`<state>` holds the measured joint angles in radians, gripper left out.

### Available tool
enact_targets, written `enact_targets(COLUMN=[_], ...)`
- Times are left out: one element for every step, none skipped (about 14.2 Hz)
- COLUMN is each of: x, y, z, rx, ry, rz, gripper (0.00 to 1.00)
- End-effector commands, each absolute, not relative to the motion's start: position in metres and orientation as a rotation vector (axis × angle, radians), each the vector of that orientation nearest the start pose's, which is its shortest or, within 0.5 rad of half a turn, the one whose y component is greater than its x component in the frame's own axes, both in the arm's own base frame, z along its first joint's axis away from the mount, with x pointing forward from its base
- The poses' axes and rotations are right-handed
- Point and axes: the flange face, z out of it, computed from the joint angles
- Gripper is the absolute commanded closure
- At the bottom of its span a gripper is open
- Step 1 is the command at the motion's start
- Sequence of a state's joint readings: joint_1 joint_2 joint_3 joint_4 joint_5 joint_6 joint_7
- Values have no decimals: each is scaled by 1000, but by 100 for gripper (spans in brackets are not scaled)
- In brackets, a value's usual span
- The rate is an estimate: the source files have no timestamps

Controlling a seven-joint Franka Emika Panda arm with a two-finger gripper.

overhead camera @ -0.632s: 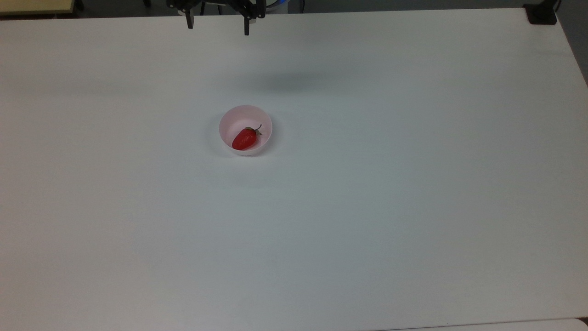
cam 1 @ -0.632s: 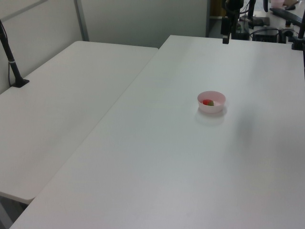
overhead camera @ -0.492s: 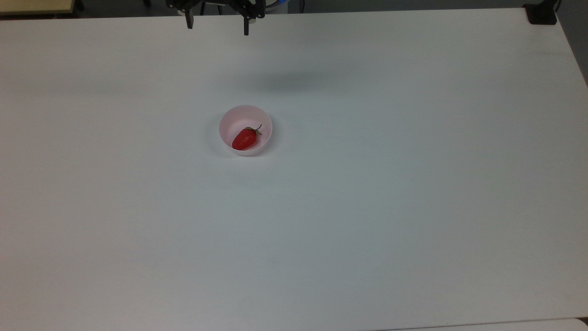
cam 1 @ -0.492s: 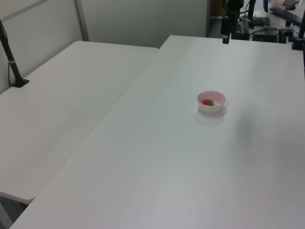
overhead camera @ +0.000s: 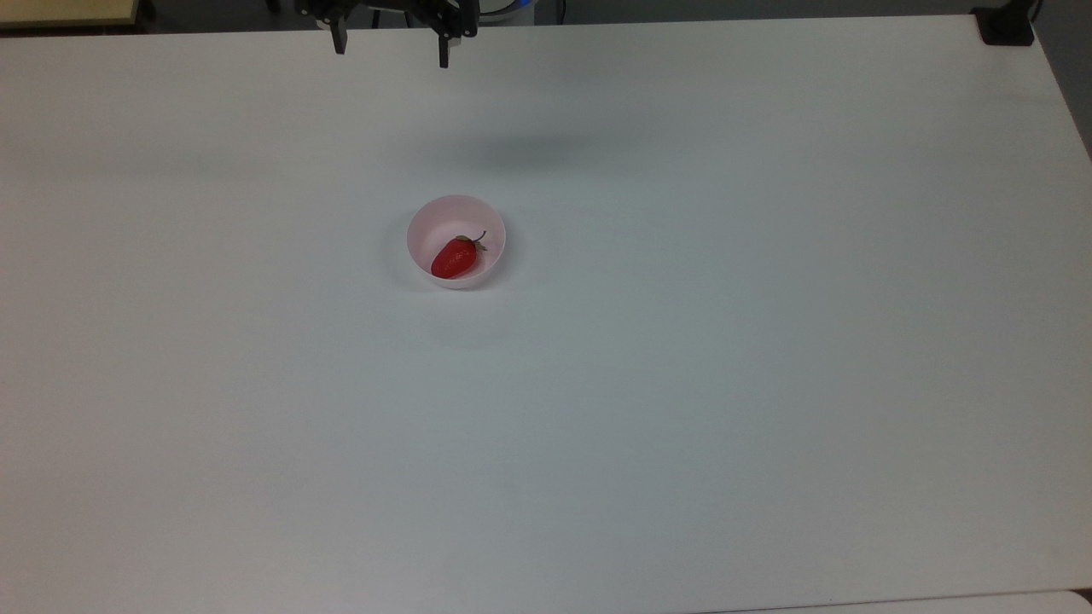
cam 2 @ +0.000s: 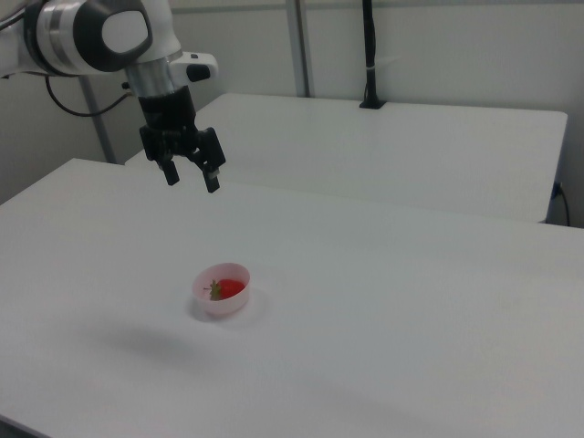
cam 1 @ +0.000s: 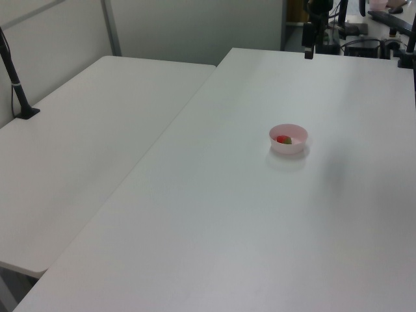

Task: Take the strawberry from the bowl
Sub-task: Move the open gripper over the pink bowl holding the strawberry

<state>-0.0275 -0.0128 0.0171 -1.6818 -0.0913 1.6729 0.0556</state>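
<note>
High above bowl [cam 2: 221, 290], claw [cam 2: 191, 178] spread, pointing down

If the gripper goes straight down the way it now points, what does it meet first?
Probably the bare table. The open gripper points down, apparently beyond the bowl with the strawberry; depth is uncertain.

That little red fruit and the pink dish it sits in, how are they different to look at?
The strawberry is bright glossy red, while the bowl is pale pink. The strawberry is long, with a thin dark stem at one end; the bowl is round and plain. The strawberry is the smaller, lying on its side inside the bowl, which stands upright on the table. Both look smooth.
</note>
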Motion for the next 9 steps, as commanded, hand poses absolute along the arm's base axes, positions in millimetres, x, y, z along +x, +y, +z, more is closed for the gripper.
enact_targets(x=[560, 562, 565, 571, 578, 581, 585, 589, 593], y=[-24, -24, -25, -26, -26, -26, -26, -24, -24], z=[572, 568, 562, 555, 541, 536, 525, 514, 504], rx=[-3214, -3213, -3213, -3213, -3212, -3212, -3211, -3210, -3209], ry=[68, 50, 49, 59, 64, 68, 76, 82, 90], rz=[47, 60, 70, 58, 72, 74, 96, 118, 132], gripper=[0, 0, 0, 0, 0, 0, 0, 0, 1])
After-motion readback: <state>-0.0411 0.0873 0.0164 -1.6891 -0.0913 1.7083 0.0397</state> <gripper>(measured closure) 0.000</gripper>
